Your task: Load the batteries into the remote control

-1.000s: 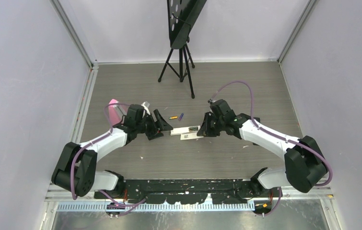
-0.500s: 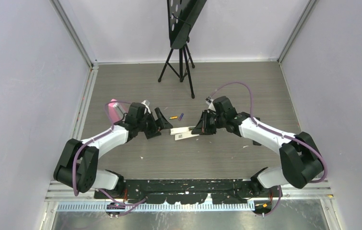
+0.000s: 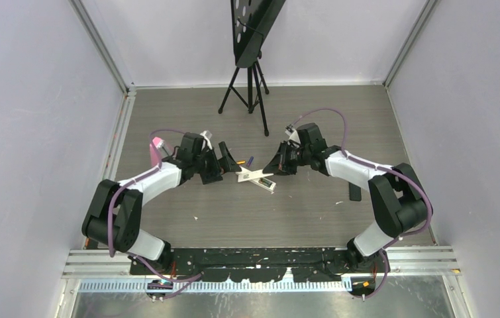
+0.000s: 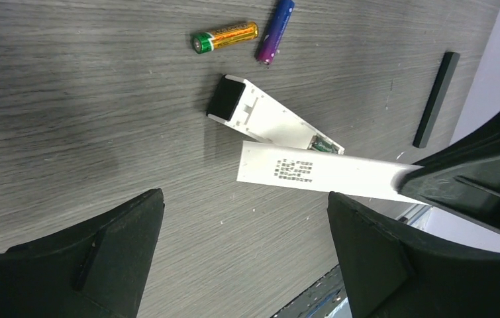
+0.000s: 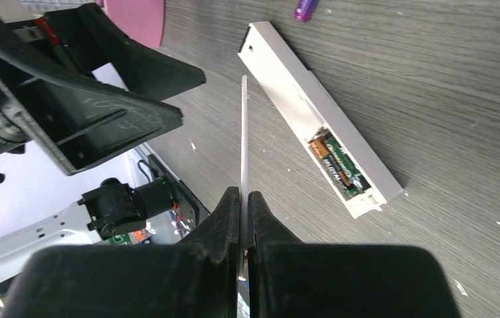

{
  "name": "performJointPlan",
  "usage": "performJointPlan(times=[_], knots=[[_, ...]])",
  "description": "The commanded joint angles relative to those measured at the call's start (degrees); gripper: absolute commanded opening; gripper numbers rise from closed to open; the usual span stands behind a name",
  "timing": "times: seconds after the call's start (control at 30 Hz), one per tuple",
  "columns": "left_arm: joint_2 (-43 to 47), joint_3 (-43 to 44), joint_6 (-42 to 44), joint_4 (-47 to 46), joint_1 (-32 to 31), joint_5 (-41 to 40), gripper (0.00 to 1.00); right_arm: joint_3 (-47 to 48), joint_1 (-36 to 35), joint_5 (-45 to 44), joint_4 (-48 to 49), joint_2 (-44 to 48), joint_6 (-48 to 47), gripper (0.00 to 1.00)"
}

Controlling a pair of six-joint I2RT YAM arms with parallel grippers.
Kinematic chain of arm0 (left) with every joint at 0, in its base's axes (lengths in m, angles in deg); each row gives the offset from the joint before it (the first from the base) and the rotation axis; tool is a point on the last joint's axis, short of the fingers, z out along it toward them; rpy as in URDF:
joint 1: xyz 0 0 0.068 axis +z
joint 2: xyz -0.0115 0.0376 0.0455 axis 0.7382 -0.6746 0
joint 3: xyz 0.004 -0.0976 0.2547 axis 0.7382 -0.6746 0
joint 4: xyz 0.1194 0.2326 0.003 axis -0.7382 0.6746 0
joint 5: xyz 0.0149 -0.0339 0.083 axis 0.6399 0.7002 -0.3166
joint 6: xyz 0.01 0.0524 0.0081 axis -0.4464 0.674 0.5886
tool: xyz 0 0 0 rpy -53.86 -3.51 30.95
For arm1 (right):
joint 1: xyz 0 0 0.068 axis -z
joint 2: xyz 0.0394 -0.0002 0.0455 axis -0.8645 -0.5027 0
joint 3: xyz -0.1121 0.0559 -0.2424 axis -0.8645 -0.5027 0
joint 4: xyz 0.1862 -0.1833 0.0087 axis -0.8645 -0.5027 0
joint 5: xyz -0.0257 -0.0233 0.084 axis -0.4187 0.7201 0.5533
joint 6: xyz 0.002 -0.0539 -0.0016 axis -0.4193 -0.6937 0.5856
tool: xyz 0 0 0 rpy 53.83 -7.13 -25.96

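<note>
The white remote control [image 4: 270, 119] lies on the grey table with its back open, and batteries [image 5: 335, 161] sit in the compartment at one end. Its thin white cover [image 5: 243, 126] is held edge-on, a little above the table, with my right gripper [image 5: 240, 193] shut on it. In the left wrist view the cover [image 4: 320, 175] shows a small printed label. Two loose batteries lie beyond the remote: an orange-yellow one [image 4: 226, 36] and a purple one [image 4: 275, 31]. My left gripper [image 4: 244, 195] stands wide open over bare table, holding nothing. In the top view the left gripper [image 3: 228, 162] and the right gripper [image 3: 275, 165] face each other across the remote [image 3: 263, 182].
A black tripod stand [image 3: 250, 86] rises at the back centre. A pink object [image 3: 157, 147] lies behind my left arm. A slim black bar [image 4: 436, 99] rests on the table to the right of the remote. Walls close in on both sides.
My left gripper has opened wide and drawn back toward the far side. My right gripper has moved the cover across above the remote, which now lies at an angle.
</note>
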Motion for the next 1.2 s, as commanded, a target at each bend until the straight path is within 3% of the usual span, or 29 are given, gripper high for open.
performJointPlan(times=[0.0,0.23,0.37,0.43,0.7,1.17], knots=[[-1.0,2.5,2.5,1.1,0.8,1.7,0.95,1.3,0.2,3.8,4.4,2.0,2.2,0.0],[-3.8,5.7,4.2,1.6,1.4,2.7,0.93,-3.7,0.3,-4.9,11.9,3.9,8.9,0.0],[-6.1,8.4,5.5,2.6,1.5,3.2,0.93,-9.4,0.0,-7.6,26.3,3.3,17.4,0.0],[-7.1,9.3,5.9,2.7,1.6,3.4,0.92,-10.6,-0.3,-8.9,28.8,2.6,19.5,0.0],[-11.7,12.8,8.7,3.3,1.6,5.1,0.78,-14.2,-0.9,-13.5,27.2,2.7,23.3,0.0],[-17.4,13.9,6.7,-0.5,1.6,11.6,0.59,-16.0,-2.0,-10.0,25.8,2.4,28.8,0.0]])
